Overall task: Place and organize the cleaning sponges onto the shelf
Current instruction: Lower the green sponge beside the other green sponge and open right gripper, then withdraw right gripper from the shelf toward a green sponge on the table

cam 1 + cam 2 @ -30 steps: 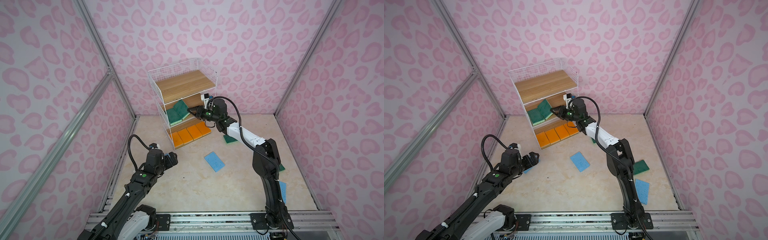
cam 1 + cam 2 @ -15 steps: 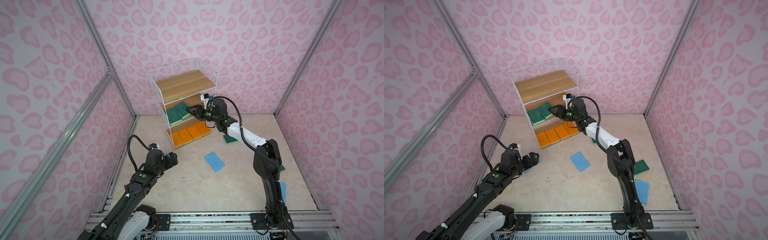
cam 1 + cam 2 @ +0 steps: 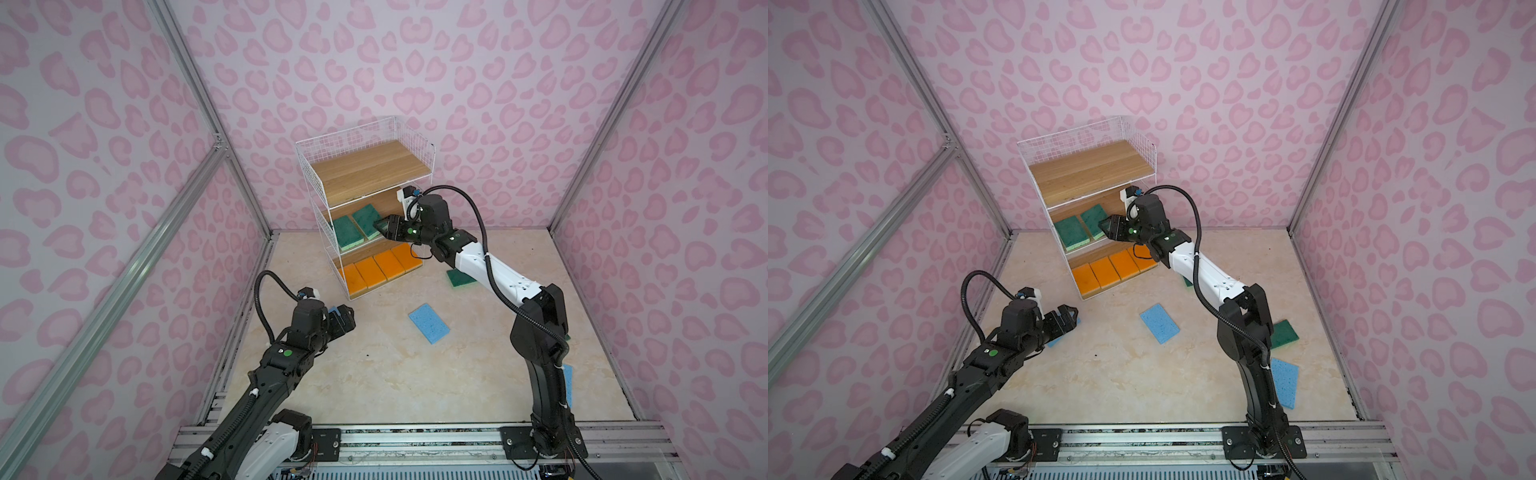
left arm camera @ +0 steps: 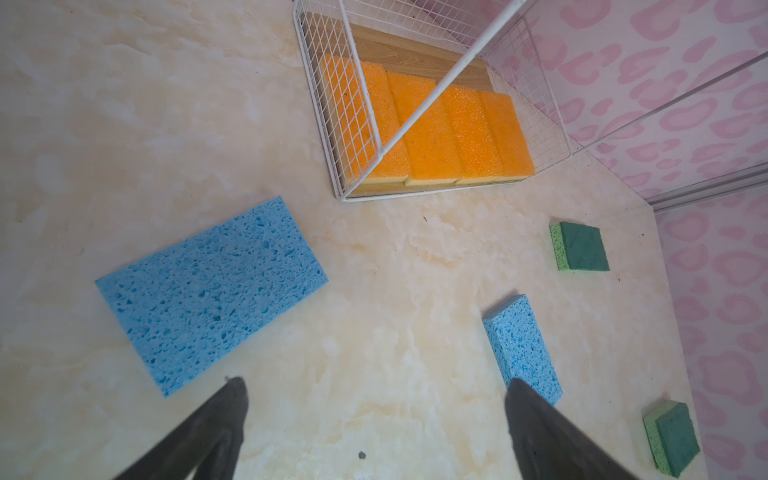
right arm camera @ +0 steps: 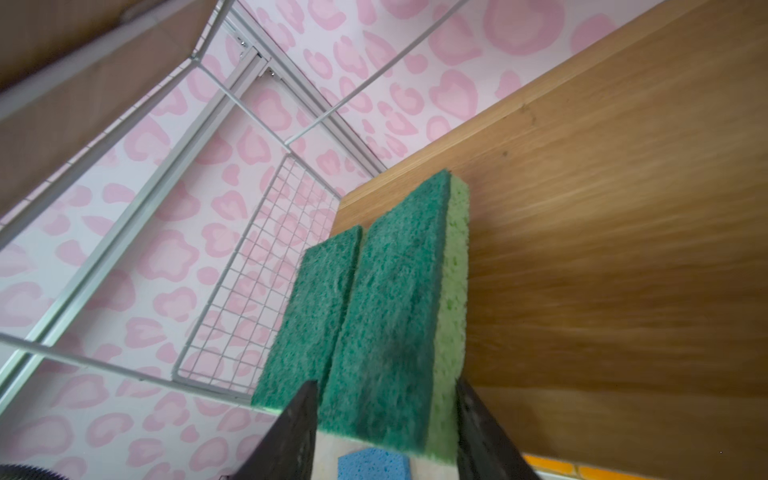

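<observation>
The white wire shelf (image 3: 370,170) (image 3: 1088,166) holds several orange sponges (image 3: 378,268) (image 4: 436,133) on its bottom board. Two green sponges (image 5: 316,316) (image 5: 390,311) lie side by side on the middle board (image 5: 602,249). My right gripper (image 3: 384,226) (image 5: 384,384) is at that tier, open, its fingers flanking the near end of the right-hand green sponge (image 3: 1094,216). Low over the floor at the left, my left gripper (image 3: 343,320) (image 4: 374,380) is wide open and empty, with blue sponges (image 4: 208,291) (image 4: 519,345) on either side ahead of it.
Loose on the floor are a blue sponge (image 3: 429,323) in the middle and a green one (image 3: 459,278) under the right forearm. Another green (image 3: 1283,332) and a blue (image 3: 1283,382) lie by the right arm's base. The shelf's top board is bare. Pink walls enclose the floor.
My right gripper opened and let go of the green sponge. That sponge went from tilted to lying flat beside the other on the middle board. The left arm stayed still.
</observation>
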Tool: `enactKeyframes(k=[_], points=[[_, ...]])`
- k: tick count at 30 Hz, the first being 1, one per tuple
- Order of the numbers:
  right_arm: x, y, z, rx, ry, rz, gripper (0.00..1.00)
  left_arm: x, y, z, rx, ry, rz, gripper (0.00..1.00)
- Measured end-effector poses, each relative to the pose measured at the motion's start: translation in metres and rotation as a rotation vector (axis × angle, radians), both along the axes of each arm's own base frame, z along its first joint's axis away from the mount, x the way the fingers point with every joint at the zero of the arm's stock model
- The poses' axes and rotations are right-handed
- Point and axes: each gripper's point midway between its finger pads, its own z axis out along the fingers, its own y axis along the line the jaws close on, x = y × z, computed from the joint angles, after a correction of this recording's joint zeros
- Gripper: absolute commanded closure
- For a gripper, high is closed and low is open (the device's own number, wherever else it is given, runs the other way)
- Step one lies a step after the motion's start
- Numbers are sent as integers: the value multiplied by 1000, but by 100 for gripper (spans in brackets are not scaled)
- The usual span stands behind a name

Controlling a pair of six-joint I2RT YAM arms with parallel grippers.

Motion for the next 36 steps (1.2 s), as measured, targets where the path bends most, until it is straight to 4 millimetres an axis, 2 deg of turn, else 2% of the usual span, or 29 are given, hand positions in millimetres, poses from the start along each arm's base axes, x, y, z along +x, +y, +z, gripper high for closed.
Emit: enactKeyframes(k=[4, 11, 13, 19, 27, 31, 36], points=[[1, 1, -7, -55, -19, -15, 53, 0, 0, 1, -1, -4, 0, 2], [0, 9, -9, -96, -57, 16, 52, 0, 0, 1, -1, -5, -1, 2], [-2, 10, -9, -102, -63, 25, 49, 0, 0, 1, -1, -5, -1, 2], [-3, 11, -7, -115, -91, 38, 30, 0, 0, 1, 0, -3, -1, 2], [-11, 3, 12, -136, -130, 39, 22, 0, 0, 1, 3, -6, -4, 2], [-16, -5, 22, -143, -153, 28, 23, -1, -1, 4, 4, -15, -9, 1], [-38, -23, 21, -159, -133, 20, 31, -3, -7, 6, 14, -26, -27, 2]])
